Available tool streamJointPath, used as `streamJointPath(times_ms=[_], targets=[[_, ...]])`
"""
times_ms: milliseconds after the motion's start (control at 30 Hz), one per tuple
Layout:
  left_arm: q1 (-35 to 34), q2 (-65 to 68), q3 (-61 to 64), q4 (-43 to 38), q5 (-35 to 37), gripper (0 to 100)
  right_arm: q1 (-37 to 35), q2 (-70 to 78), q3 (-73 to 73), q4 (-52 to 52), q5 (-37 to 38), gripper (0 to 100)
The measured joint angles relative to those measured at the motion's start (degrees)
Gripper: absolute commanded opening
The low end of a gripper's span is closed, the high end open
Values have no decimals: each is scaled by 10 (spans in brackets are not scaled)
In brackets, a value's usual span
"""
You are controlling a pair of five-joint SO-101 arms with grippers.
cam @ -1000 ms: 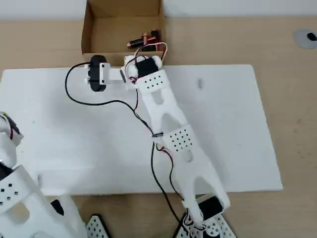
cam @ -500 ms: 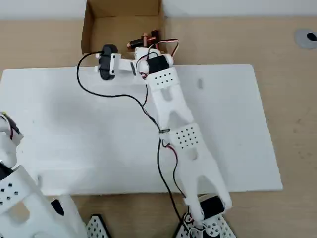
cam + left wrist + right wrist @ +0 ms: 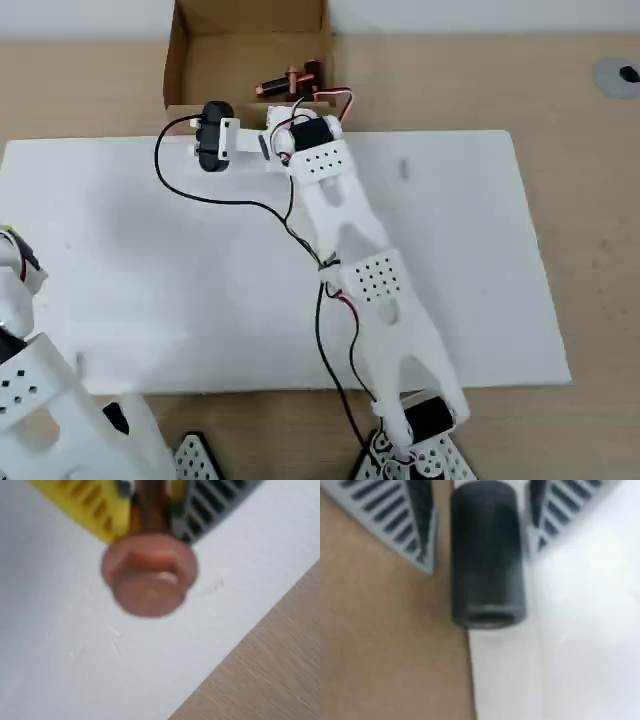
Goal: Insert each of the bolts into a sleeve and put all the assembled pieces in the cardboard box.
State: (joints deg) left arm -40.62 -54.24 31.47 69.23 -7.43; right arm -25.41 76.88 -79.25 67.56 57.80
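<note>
Wrist views: my left end effector (image 3: 150,510) clamps a copper bolt (image 3: 149,575); my right end effector (image 3: 480,530) grips a black sleeve (image 3: 488,570) near the cardboard box (image 3: 178,62).

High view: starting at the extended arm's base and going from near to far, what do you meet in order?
The right arm's base → white mat → cardboard box → assembled pieces lying inside it.
</note>
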Motion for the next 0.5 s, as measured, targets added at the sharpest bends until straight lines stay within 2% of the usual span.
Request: streamJointPath(times_ms=[167,333,500], targets=[[0,0,25,-2,0,14,0,-5,18,-3,27,176],[0,0,30,-5,0,14,0,-6,25,-7,61,12],[0,0,30,-5,0,14,0,-7,25,-4,77,10]])
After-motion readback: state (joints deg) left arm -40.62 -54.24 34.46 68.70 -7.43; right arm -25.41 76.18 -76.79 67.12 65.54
